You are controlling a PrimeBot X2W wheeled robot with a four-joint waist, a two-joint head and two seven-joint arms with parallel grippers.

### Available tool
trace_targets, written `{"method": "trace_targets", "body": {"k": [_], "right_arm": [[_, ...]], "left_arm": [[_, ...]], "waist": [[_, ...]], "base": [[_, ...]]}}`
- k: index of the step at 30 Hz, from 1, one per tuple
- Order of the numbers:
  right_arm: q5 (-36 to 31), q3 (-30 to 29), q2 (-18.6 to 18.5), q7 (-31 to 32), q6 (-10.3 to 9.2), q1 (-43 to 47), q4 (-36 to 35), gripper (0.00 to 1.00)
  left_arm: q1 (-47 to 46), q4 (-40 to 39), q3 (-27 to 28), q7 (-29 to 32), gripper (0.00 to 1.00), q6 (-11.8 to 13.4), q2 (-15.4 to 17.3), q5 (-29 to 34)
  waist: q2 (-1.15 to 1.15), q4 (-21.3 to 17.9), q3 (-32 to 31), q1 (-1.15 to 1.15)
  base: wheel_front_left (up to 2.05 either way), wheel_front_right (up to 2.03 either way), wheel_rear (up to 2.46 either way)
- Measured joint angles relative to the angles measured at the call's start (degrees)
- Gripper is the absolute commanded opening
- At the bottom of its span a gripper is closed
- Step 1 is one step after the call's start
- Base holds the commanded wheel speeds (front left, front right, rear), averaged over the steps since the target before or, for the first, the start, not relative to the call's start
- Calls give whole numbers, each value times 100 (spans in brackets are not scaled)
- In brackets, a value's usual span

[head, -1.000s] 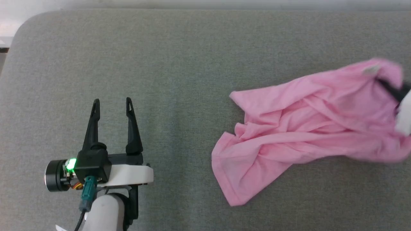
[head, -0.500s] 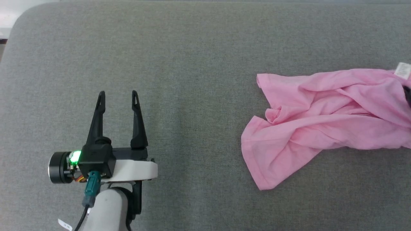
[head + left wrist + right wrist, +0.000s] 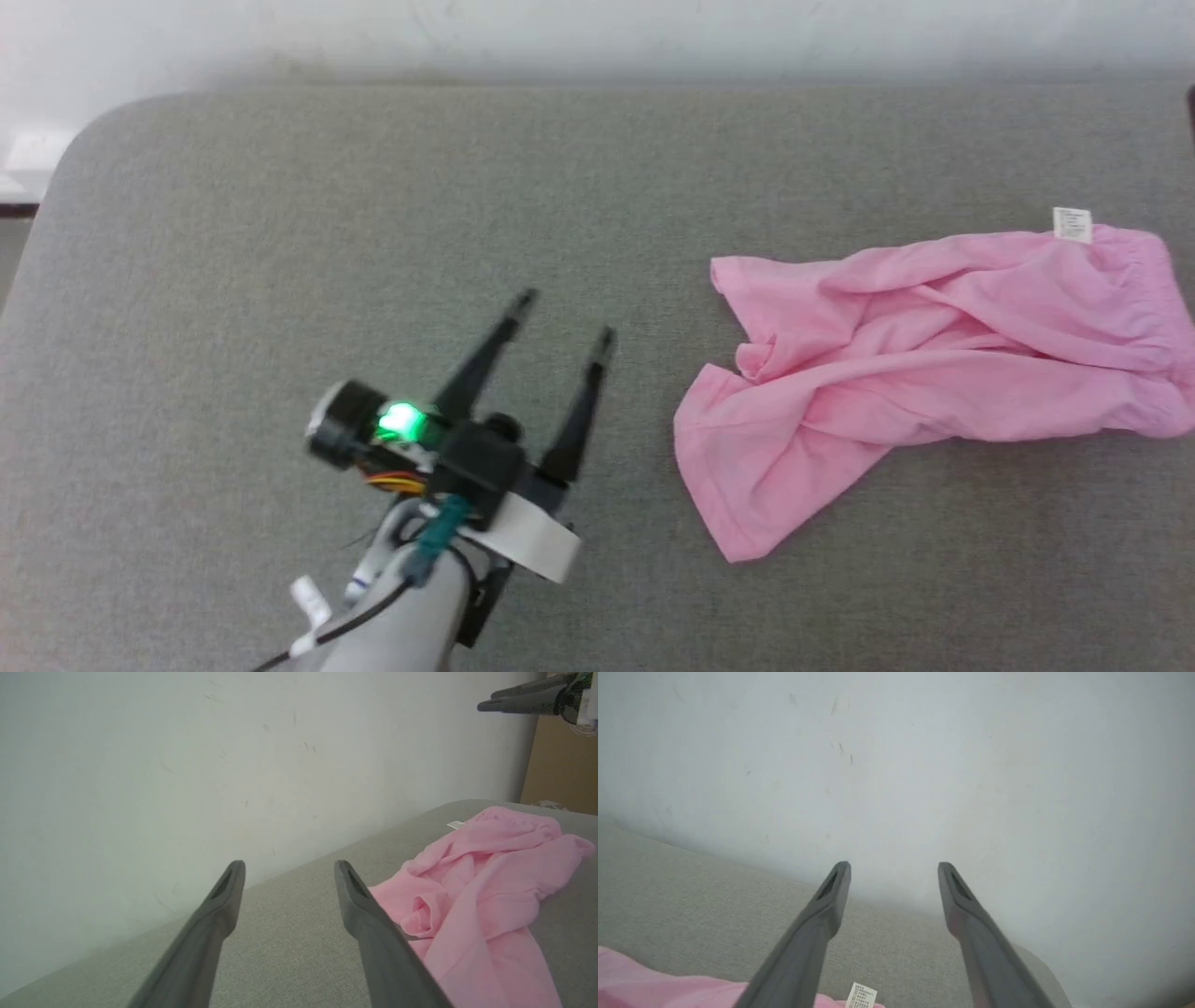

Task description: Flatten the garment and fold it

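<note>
Two hands hang free of the cloth, so the coming move turns on which end each can reach. Largest in the head view is the grey desk (image 3: 280,233), which runs wide, with a pale wall (image 3: 560,37) behind its far edge. On the desk's right half lie the shorts (image 3: 934,327), crumpled and unfolded, with their long axis running left to right across the robot's front. The gathered waistband (image 3: 1144,271) is at the right end. The legs trail left, and the nearer leg (image 3: 738,495) slants down toward the robot.

The left hand (image 3: 566,315) is over the middle of the desk, fingers spread and empty. It points up and to the right, toward the leg ends, and is near them but apart. In its wrist view the pink cloth lies just beyond its right finger.

The right hand (image 3: 894,865) is also spread, with nothing between its fingers. It faces the wall with the waistband end just beneath it. The left wrist view shows it high at the upper right, lifted well off the cloth.

My judgement is that the legs are the left hand's end and the waistband is the right's. Pulling the two ends apart along that left-to-right axis would flatten the cloth.

Smallest is the white label (image 3: 1072,224), which sticks out at the waistband's far edge and marks that end.
</note>
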Motion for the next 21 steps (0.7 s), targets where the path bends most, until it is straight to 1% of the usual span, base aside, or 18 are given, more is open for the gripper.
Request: {"method": "trace_targets", "body": {"k": [3,5,7,10,12,14,16,21], "right_arm": [[-309,-458,169,-1,0,533,-743,100],[-465,-797,309,0,0,938,-1210,100],[-641,-1150,457,0,0,1332,-1747,100],[-920,-1667,748,0,0,1855,-2559,100],[-1069,-2005,1016,-1,-1,2193,-3095,100],[-1225,-2238,1283,0,-1,2529,-3506,100],[-1322,-2347,1536,-1,0,2837,-3833,100],[-1562,-2418,2130,5,-1,3450,-4299,100]], "left_arm": [[-285,543,-447,37,100,-337,23,141],[-487,814,-765,265,100,-487,25,170],[-715,1022,-1102,563,100,-566,29,169],[-1034,1260,-1638,1045,100,-598,57,96],[-1272,1451,-2159,1405,100,-599,145,-102],[-1516,1634,-2557,1677,100,-600,220,-311],[-1813,1868,-2892,1941,100,-601,321,-431],[-2382,2505,-3403,2415,100,-633,446,-806]], "waist": [[0,-106,-99,0],[0,-166,-155,0],[0,-224,-193,0],[0,-306,-206,0],[0,-347,-185,0],[0,-378,-143,1],[0,-406,-87,1],[0,-497,74,1]], "base": [[0,0,0],[0,0,0],[0,0,0],[0,0,0],[0,0,0],[0,0,0],[0,0,0],[0,0,0]]}}
